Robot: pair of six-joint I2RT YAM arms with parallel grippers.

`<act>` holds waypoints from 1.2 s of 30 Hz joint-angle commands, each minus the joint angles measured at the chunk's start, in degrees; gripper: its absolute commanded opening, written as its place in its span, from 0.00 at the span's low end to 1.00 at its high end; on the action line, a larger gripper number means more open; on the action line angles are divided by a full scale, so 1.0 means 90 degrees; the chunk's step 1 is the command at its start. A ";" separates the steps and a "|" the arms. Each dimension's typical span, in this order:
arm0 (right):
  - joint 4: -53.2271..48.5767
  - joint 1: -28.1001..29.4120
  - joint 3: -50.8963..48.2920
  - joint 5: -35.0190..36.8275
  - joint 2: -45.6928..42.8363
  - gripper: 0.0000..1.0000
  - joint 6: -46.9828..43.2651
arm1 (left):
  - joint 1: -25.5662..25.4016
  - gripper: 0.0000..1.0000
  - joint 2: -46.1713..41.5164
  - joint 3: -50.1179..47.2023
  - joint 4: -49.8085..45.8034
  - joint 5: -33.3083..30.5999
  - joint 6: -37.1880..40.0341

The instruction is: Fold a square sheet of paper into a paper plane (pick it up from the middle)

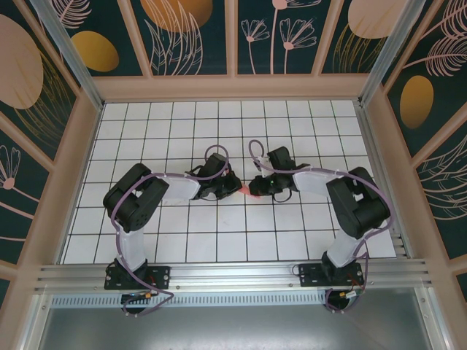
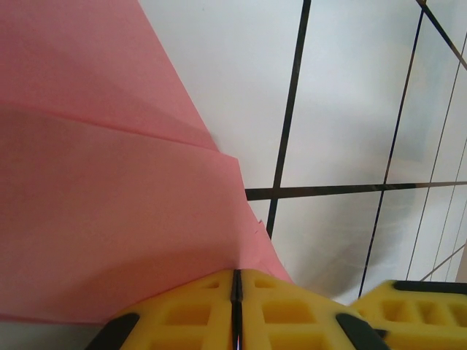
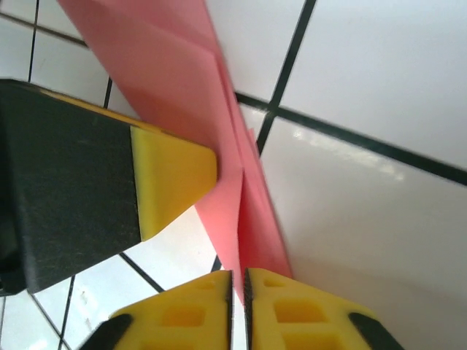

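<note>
At the middle of the white, black-gridded tabletop point(image 1: 219, 233) we find the two arms meeting nose to nose, a thin salmon-pink folded sheet of paper point(image 1: 246, 192) caught between them. The left gripper point(image 2: 236, 273) has its yellow fingers pressed together on the sheet's layered flap. The right gripper point(image 3: 238, 273) is nearly as tight, only a thin slit between its fingers, and the sheet's edge runs down into it – one yellow-tipped left finger point(image 3: 171, 182) sits just beside that edge
</note>
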 commanded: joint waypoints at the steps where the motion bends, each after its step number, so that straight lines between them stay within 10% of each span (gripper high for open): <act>1: -0.0154 0.0042 -0.0211 0.0661 -0.0369 0.22 -0.0235 | 0.0073 0.13 0.0476 -0.0074 -0.0843 -0.0766 0.0138; 10: -0.0221 0.0186 -0.0130 -0.0232 -0.0042 0.22 -0.0878 | 0.0072 0.15 0.0499 0.0076 -0.0968 -0.0743 0.0249; 36: 0.0005 0.0174 0.0035 0.0712 -0.0123 0.33 -0.0577 | 0.0078 0.17 0.0458 0.0339 -0.1146 -0.0748 0.0906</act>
